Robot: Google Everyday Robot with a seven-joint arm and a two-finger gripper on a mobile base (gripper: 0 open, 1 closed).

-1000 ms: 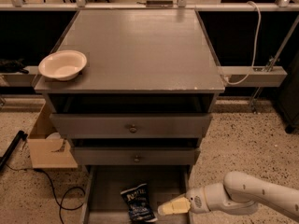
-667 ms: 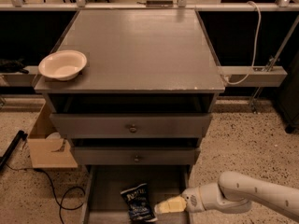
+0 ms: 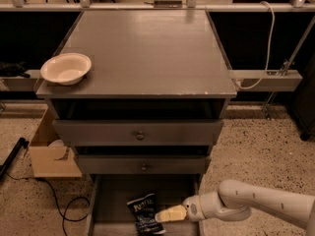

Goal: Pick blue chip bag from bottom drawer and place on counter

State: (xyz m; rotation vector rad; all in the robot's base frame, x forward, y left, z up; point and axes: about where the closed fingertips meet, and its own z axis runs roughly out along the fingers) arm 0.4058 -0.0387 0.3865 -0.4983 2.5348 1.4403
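Observation:
The blue chip bag (image 3: 142,211), dark navy with white lettering, lies flat in the open bottom drawer (image 3: 116,195) at the foot of the cabinet. My gripper (image 3: 166,215) reaches in from the lower right on a white arm; its pale yellow fingertips sit at the bag's right edge, low in the drawer. The grey counter (image 3: 147,48) is the cabinet's broad top, far above the gripper.
A cream bowl (image 3: 66,68) sits on the counter's front left corner. Two knobbed drawers (image 3: 140,133) stand slightly pulled out above the bottom one. A cardboard box (image 3: 49,151) and a black cable (image 3: 64,210) lie on the speckled floor to the left.
My gripper has moved left inside the bottom drawer, closing the gap to the chip bag's right edge. The bag and bowl have not moved.

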